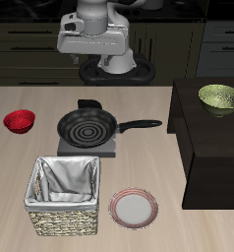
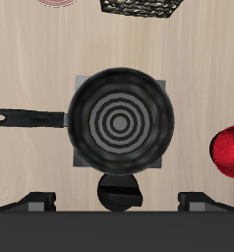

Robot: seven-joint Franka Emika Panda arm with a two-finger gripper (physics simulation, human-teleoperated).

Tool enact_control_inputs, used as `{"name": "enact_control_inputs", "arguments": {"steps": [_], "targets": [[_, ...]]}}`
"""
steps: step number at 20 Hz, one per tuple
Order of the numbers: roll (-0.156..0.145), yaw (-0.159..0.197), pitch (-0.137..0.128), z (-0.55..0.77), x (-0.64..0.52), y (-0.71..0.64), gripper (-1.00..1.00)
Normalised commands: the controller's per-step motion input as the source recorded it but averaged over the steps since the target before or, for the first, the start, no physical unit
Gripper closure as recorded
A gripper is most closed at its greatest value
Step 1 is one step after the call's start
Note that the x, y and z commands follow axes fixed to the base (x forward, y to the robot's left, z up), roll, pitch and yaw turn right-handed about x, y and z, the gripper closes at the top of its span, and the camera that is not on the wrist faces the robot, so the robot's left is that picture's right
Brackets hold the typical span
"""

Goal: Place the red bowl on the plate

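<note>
The red bowl (image 1: 20, 121) sits on the wooden table near its side edge, level with the frying pan; it also shows in the wrist view (image 2: 229, 153). The plate (image 1: 135, 208), white-grey with a pinkish ringed rim, lies near the table's front edge beside the wicker basket; only its edge shows in the wrist view (image 2: 58, 2). My gripper (image 1: 92, 49) hangs high at the back of the table, above and behind the frying pan, far from both. In the wrist view the gripper (image 2: 117, 202) is open and empty, its fingertips (image 2: 35, 202) wide apart.
A black frying pan (image 1: 87, 127) sits on a grey burner pad mid-table, its handle pointing toward a dark cabinet (image 1: 212, 148) that carries an olive-green bowl (image 1: 220, 97). A cloth-lined wicker basket (image 1: 65, 195) stands beside the plate.
</note>
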Motion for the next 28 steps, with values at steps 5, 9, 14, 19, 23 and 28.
{"name": "enact_control_inputs", "arguments": {"steps": [5, 9, 14, 19, 23, 28], "targets": [[-0.047, -0.005, -0.018, 0.02, 0.09, -0.45, -1.0], [-0.038, 0.018, -0.005, -0.08, -0.01, -0.39, -1.0], [-0.017, 0.039, 0.0, -0.08, -0.01, -0.4, -1.0], [-0.01, 0.006, -0.015, 0.07, 0.04, -0.41, -1.0], [-0.014, 0.004, -0.019, 0.13, 0.05, -0.5, -1.0], [-0.036, 0.012, -0.018, 0.07, -0.04, -0.55, -1.0]]}}
